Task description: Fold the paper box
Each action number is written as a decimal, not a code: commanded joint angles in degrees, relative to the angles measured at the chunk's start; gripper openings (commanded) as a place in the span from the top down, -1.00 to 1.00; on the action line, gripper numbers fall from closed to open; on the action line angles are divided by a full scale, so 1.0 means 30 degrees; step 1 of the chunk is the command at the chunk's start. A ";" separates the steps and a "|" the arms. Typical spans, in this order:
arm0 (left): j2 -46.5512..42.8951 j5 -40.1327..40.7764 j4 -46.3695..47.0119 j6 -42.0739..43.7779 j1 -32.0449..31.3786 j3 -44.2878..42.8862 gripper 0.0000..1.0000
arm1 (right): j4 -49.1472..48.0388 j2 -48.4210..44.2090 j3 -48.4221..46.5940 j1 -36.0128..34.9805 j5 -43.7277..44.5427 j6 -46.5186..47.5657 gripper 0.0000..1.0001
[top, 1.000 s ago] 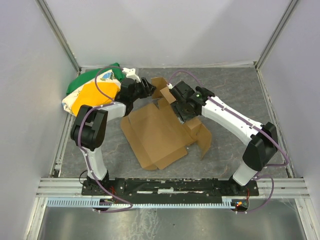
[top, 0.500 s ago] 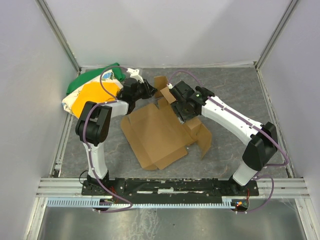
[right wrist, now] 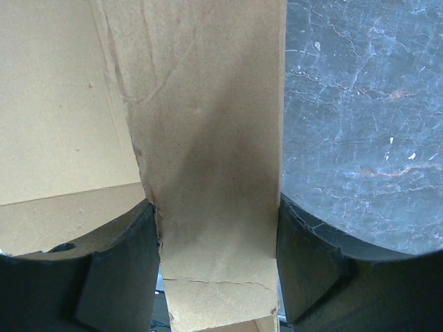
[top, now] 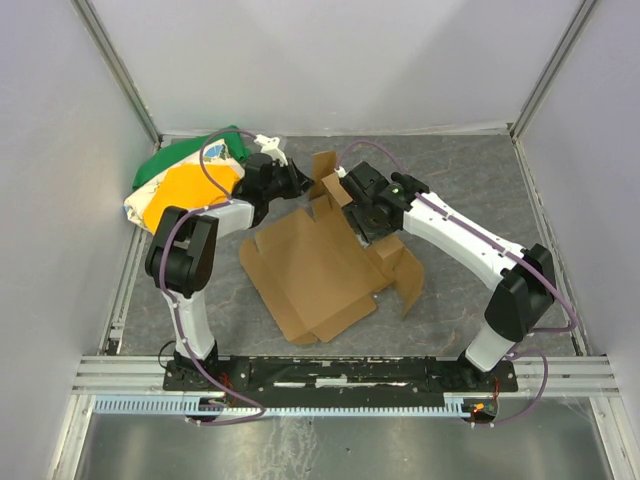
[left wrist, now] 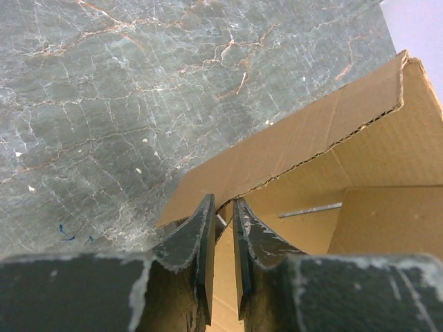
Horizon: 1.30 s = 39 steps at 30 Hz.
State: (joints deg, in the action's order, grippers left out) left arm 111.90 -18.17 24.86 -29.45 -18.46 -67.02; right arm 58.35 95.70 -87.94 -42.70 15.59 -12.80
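Note:
The paper box is a brown cardboard die-cut sheet lying mostly flat mid-table, with raised flaps at its far edge and right side. My left gripper reaches in from the left at the far flap. In the left wrist view its fingers stand almost together with the flap's thin edge between them. My right gripper is down on the sheet's far right part. In the right wrist view its jaws stand wide apart, with a cardboard strip filling the gap.
A green, yellow and white cloth bundle lies at the far left against the wall, just behind my left arm. Grey walls and metal rails enclose the marbled table. The near rail runs along the arm bases.
My left gripper has closed on the far flap. The sheet has barely shifted. The right arm has hardly moved.

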 commanded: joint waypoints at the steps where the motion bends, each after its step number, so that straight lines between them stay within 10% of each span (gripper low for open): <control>1: -0.2141 -0.0969 0.0788 -0.0464 0.0075 -0.0017 0.57 | 0.1347 0.0590 0.0501 -0.0065 -0.0636 -0.0462 0.26; 18: -0.6456 -0.1517 0.4046 -0.2479 -0.0062 0.6369 0.58 | 0.1180 0.0854 0.0519 -0.0067 -0.1086 -0.0715 0.27; 22: -0.5700 0.0125 0.1806 -0.0913 -0.0043 0.4864 -0.05 | 0.1186 0.0919 0.0512 -0.0065 -0.1227 -0.0715 0.27; 39: -0.2127 0.1121 0.0186 0.1309 -0.0007 0.0624 -0.12 | 0.0415 -0.0247 0.1299 0.0699 -0.3232 -0.0187 0.26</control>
State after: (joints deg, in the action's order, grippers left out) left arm 106.94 -16.45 24.67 -29.85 -18.46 -63.79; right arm 57.36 94.78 -86.74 -41.82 14.15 -12.10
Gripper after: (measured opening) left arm 0.561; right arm 0.659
